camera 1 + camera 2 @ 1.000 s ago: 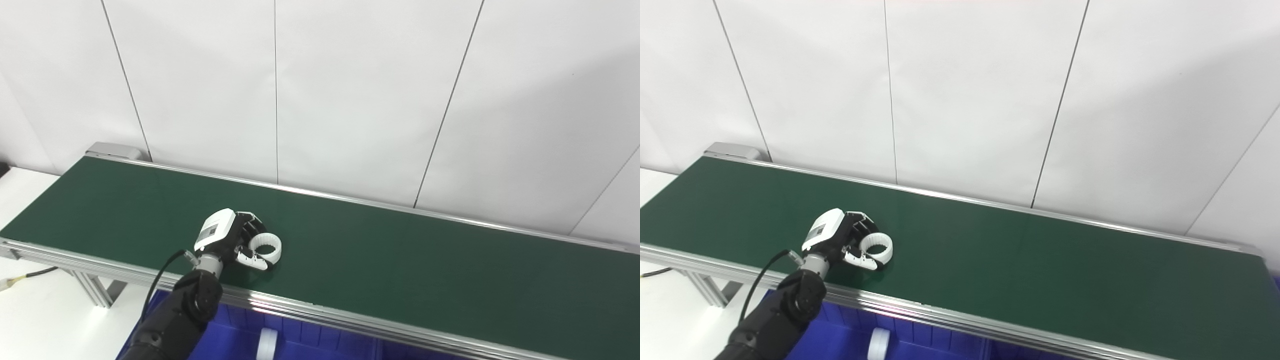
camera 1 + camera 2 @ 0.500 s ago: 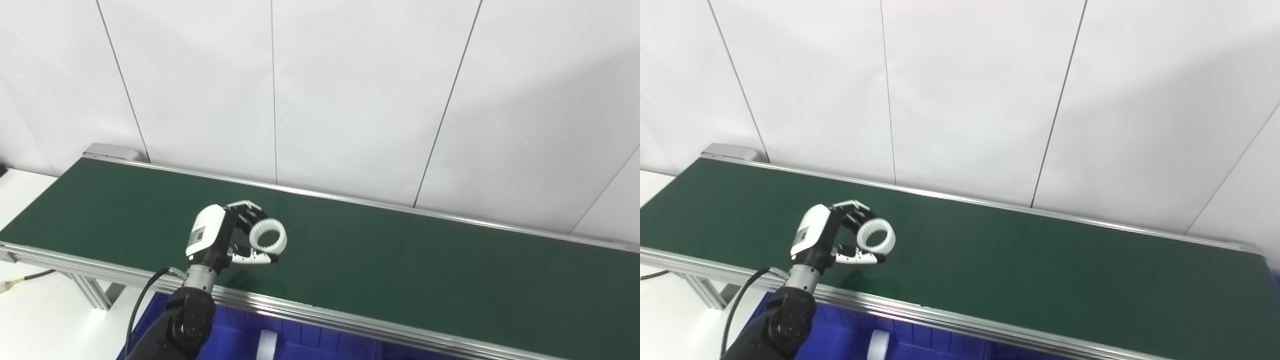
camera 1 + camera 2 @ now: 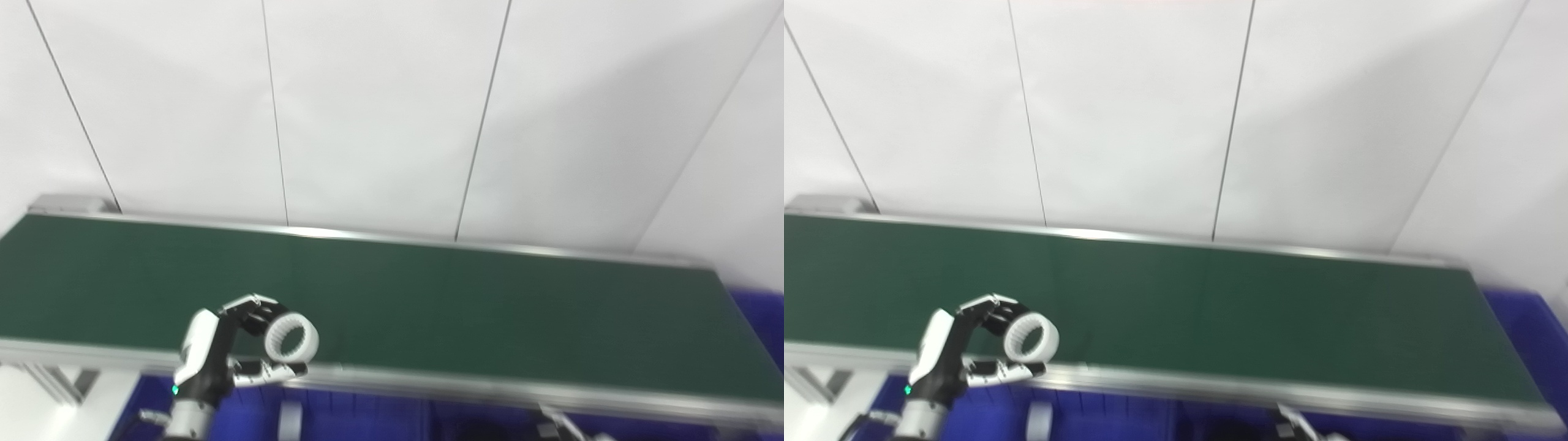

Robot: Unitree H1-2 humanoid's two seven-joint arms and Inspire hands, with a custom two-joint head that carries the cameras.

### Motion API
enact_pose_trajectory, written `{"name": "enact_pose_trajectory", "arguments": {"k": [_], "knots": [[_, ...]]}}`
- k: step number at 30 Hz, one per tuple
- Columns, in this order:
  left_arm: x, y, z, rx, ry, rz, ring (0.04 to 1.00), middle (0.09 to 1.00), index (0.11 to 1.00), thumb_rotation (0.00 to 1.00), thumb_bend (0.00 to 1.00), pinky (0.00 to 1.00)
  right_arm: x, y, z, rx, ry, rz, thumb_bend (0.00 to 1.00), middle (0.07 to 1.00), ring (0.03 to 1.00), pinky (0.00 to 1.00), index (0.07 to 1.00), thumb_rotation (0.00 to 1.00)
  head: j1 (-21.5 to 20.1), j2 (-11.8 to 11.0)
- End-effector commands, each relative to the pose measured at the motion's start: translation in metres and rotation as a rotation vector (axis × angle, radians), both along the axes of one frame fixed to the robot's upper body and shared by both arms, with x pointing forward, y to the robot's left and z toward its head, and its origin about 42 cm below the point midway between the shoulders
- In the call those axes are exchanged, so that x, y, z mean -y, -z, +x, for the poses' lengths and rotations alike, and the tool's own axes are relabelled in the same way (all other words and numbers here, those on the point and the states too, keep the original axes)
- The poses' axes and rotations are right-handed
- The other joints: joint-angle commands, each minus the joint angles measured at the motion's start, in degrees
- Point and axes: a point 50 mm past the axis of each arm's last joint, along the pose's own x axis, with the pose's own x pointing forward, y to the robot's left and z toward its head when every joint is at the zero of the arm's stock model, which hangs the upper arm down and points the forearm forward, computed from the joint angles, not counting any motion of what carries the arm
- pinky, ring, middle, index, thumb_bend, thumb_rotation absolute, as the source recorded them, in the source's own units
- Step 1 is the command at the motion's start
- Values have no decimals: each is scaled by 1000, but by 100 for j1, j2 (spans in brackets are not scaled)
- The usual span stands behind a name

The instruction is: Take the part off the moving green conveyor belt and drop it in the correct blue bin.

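White toothed ring (image 3: 291,335), the part to be sorted, is pinched upright in the left hand (image 3: 228,349), fingers above and thumb below it, the opening facing the viewer. One second ago the same hand was closing on the ring as it lay on the belt; now the ring is lifted clear and hangs over the near metal rail (image 3: 465,389) of the green conveyor belt (image 3: 429,300). The view has also swung, so part of the shift is camera motion. Below the rail lies the blue bin (image 3: 343,416), with a white piece (image 3: 288,422) already inside. Only a sliver of the right hand (image 3: 572,430) shows at the bottom edge, too little to tell its state. The pick looks done; the drop remains.
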Motion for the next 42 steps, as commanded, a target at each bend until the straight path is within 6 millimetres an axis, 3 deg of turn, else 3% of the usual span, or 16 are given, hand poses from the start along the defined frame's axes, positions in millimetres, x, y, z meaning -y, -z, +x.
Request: {"name": "enact_pose_trajectory", "arguments": {"k": [1, 4, 10, 18, 25, 27, 29, 31, 33, 35, 39, 42], "knots": [[-5, -7, 1, 34, 23, 7, 448, 499, 472, 0, 514, 417, -4, -15, 6, 66, -7, 7, 750, 648, 630, 578, 809, 304, 2, 149], [-12, 2, -6, -4, 31, 29, 456, 501, 470, 0, 514, 428, -4, -19, 8, 57, -5, 9, 751, 654, 643, 604, 813, 321, 126, 354], [-28, 25, -16, -81, 2, 99, 454, 494, 472, 0, 514, 431, -2, -25, 10, 63, -8, 16, 758, 652, 649, 605, 814, 348, 201, 514], [-49, 49, -27, -168, -18, 149, 469, 495, 471, 0, 514, 468, 1, -29, 12, 61, -7, 17, 759, 647, 646, 591, 812, 347, 202, 570], [-54, 57, -38, -285, 4, 161, 551, 510, 468, 0, 513, 593, 1, -31, 11, 55, -3, 14, 759, 652, 651, 592, 810, 358, 169, 594], [-56, 58, -42, -293, 9, 146, 559, 501, 486, 0, 511, 549, 1, -31, 11, 58, -4, 12, 757, 652, 651, 590, 811, 357, 181, 593], [-57, 58, -45, -284, 10, 131, 587, 606, 496, 60, 497, 553, 0, -31, 12, 58, -3, 8, 760, 649, 646, 585, 809, 362, 185, 581], [-59, 58, -49, -261, 9, 116, 615, 651, 640, 301, 462, 582, 0, -31, 12, 58, -5, 11, 760, 647, 643, 587, 809, 359, 166, 575], [-60, 57, -51, -236, 7, 96, 660, 696, 707, 513, 525, 627, -1, -31, 12, 57, -7, 14, 758, 646, 642, 589, 810, 352, 149, 583], [-60, 54, -53, -177, 10, 64, 681, 721, 739, 631, 627, 629, -2, -31, 12, 58, -4, 20, 759, 648, 646, 592, 808, 335, 143, 587], [-54, 44, -54, -69, 57, 5, 710, 739, 758, 713, 768, 660, -3, -30, 12, 59, -3, 23, 758, 649, 650, 595, 809, 328, 128, 586], [-48, 32, -54, -29, 111, -10, 733, 747, 759, 716, 819, 691, -4, -30, 13, 61, -5, 22, 761, 649, 651, 600, 811, 334, 78, 594]]}}
